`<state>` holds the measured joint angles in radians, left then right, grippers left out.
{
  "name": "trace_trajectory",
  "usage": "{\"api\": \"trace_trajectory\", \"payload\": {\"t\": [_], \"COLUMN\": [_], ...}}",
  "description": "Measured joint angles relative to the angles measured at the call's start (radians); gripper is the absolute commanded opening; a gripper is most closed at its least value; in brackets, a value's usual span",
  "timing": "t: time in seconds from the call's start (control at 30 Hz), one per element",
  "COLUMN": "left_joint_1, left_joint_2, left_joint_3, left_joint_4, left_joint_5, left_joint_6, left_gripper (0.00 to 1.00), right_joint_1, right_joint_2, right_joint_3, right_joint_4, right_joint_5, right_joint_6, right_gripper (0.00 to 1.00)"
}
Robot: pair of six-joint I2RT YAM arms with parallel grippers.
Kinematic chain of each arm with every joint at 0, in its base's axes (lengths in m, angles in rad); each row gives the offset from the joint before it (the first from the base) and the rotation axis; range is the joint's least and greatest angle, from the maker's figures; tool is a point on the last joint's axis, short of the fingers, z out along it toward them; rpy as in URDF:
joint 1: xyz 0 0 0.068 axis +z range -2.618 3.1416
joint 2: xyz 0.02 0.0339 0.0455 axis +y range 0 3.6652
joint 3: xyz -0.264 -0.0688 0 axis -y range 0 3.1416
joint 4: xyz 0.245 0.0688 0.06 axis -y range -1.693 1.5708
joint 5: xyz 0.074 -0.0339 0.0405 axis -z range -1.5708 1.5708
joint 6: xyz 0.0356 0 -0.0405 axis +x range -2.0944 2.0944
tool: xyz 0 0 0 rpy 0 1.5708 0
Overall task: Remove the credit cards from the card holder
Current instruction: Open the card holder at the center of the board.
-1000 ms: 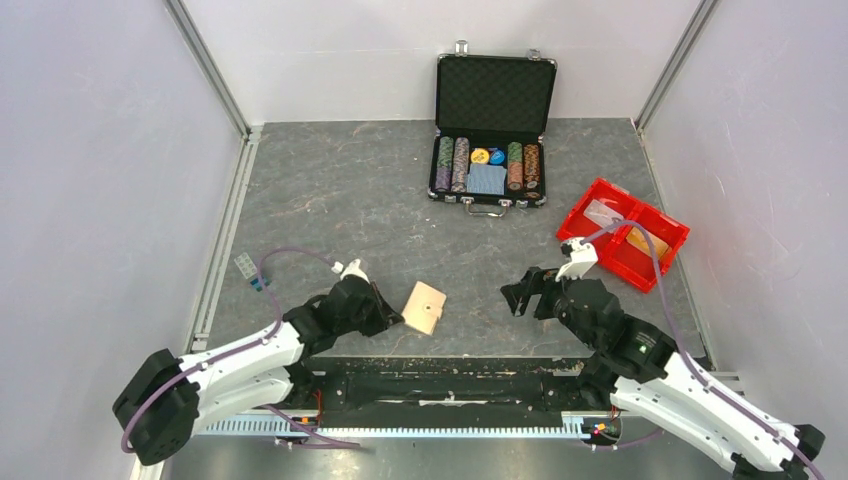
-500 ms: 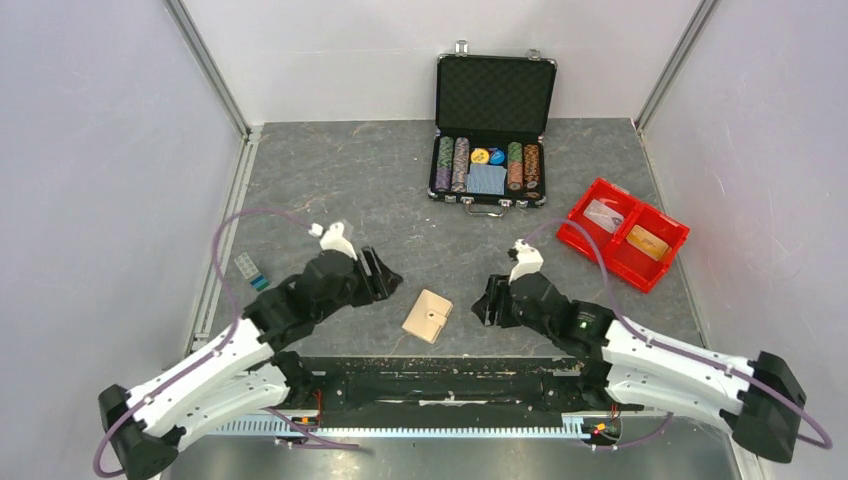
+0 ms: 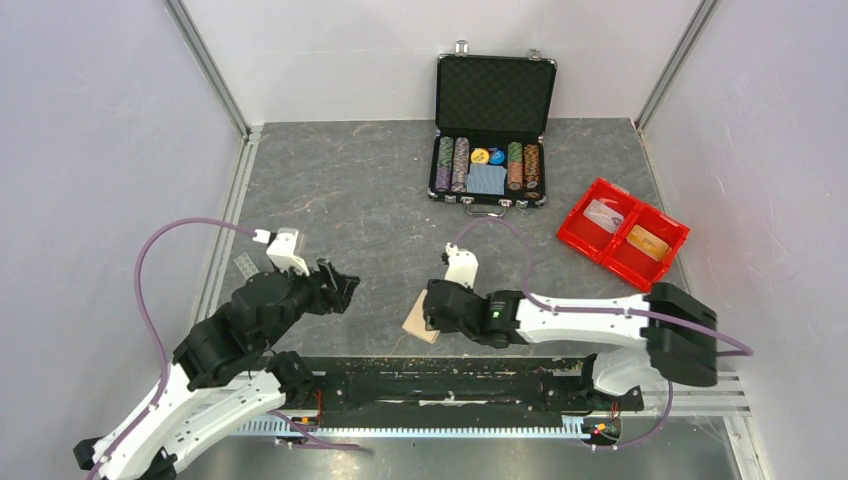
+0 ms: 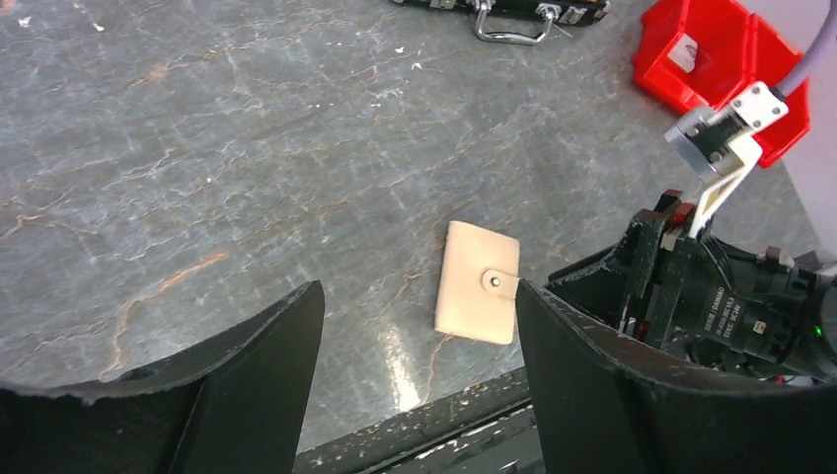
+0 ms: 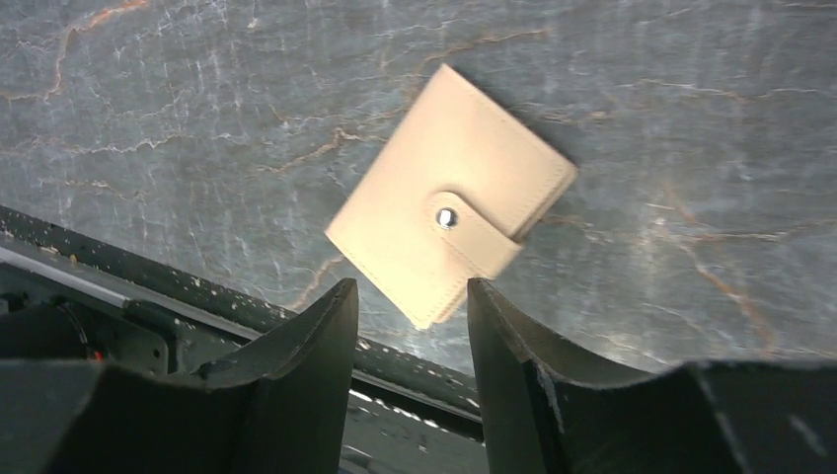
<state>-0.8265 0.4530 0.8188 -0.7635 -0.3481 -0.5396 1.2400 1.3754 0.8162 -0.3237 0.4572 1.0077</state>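
Note:
The card holder point(image 3: 415, 325) is a tan wallet lying flat on the table, snapped closed, near the front edge. It also shows as the card holder point(image 4: 478, 296) and card holder point(image 5: 449, 222) in the wrist views. My right gripper point(image 3: 432, 304) hovers over its near corner, right gripper point(image 5: 410, 286) open at a narrow gap, not touching the leather. My left gripper point(image 3: 337, 282) is wide open and apart from it on the left, left gripper point(image 4: 418, 288) empty. Two credit cards lie in the red tray: a pale one point(image 3: 603, 212) and an orange one point(image 3: 648, 241).
The red tray point(image 3: 577, 231) sits at the right, also seen as the red tray point(image 4: 732, 39). An open black chip case point(image 3: 494, 62) stands at the back centre. A small clear piece point(image 3: 244, 265) lies by the left rail. The black front rail point(image 5: 237, 306) runs just beside the card holder.
My left gripper opened, let go of the card holder and pulled back to the left. My right arm swung left over the card holder while its jaws narrowed.

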Motion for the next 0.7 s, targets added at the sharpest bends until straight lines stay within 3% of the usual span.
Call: {"api": "trace_trajectory", "payload": {"t": [0.37,0.7], "left_joint_1": [0.000,0.000], "left_joint_2": [-0.203,-0.199], "left_joint_3": [-0.039,-0.048], "left_joint_4": [-0.040,-0.045], "left_joint_5": [-0.096,-0.119], "left_joint_6": [0.022,0.023], "left_gripper": [0.88,0.89], "right_joint_1": [0.024,0.026], "right_joint_2": [0.259,0.347], "right_joint_3": [0.196,0.243], "right_joint_4": [-0.145,-0.179], "right_joint_5": [0.071,0.087], "right_joint_6": [0.181,0.206], "right_gripper": [0.45,0.44]}}
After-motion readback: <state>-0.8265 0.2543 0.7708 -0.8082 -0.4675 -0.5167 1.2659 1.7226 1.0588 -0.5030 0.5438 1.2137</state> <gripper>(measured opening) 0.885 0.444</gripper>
